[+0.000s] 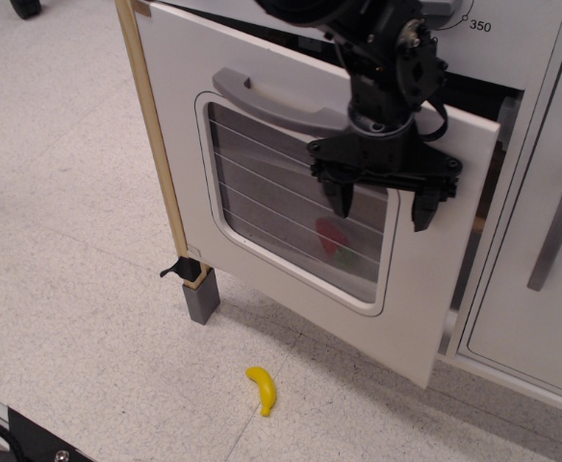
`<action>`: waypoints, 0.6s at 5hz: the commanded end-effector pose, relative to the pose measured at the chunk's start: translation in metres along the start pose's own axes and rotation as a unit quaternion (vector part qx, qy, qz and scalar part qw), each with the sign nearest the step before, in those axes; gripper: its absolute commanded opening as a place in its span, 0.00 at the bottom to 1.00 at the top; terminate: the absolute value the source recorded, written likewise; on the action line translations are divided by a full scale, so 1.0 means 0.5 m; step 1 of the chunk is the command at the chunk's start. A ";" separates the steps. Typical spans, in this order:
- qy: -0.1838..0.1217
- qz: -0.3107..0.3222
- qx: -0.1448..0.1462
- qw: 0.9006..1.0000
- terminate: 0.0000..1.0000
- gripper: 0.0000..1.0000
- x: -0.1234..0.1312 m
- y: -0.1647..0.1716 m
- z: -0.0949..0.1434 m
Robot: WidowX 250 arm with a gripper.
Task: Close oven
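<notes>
The white toy oven's door (262,289) hangs partly open, swung out at its right side, with a narrow dark gap along its upper right edge. It has a rounded wire-lined window (291,226) and a horizontal grey bar handle (262,101). The dial panel (480,26) shows 350 above. My black gripper (382,205) is open, fingers pointing down, pressed against the door's outer face at the window's upper right, just right of the handle. It holds nothing. A red and green shape shows through the window.
A plain white cabinet door with a vertical grey handle (557,226) stands right of the oven. A yellow toy banana (262,390) lies on the speckled floor below the door. A wooden post with a grey foot (202,294) stands at the door's left.
</notes>
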State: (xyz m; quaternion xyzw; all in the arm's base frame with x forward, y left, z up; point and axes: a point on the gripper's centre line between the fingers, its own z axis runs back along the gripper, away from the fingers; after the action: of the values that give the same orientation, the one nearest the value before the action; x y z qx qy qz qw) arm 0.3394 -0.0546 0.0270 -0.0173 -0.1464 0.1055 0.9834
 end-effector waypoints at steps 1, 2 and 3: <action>-0.054 0.020 -0.001 0.998 0.00 1.00 0.087 -0.017 0.014; -0.064 0.026 0.008 0.998 0.00 1.00 0.098 -0.018 0.009; -0.067 0.027 0.006 0.997 0.00 1.00 0.100 -0.017 0.008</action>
State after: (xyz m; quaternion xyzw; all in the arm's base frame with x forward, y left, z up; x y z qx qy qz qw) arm 0.3711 -0.0540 0.0232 -0.0027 -0.1922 0.1376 0.9717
